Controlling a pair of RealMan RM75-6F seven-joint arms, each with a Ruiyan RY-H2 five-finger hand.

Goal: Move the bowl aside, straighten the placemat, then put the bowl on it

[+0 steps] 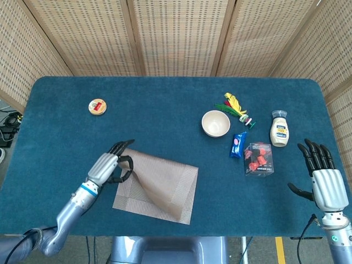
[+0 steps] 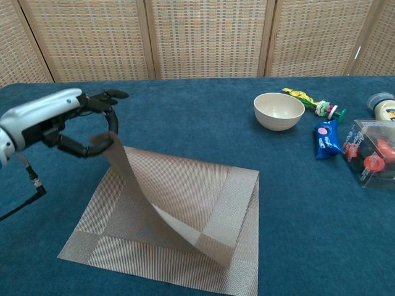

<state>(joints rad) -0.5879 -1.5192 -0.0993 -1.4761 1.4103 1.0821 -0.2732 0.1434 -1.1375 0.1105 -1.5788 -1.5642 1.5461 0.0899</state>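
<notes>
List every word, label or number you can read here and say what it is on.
None can be read.
Mayonnaise-style squeeze bottle: blue label, print too small.
Blue snack packet: pink mark, blurred.
Round tin: red and white lid label, unreadable.
Clear box: no text visible.

The placemat (image 1: pixel 159 190) lies at the near middle of the surface (image 1: pixel 165 115), its left corner lifted by the left robot hand (image 1: pixel 110 166). The bowl (image 1: pixel 215 123) sits well apart, farther back and right. The right robot hand (image 1: pixel 320 175) hangs at the surface's near right edge.
</notes>
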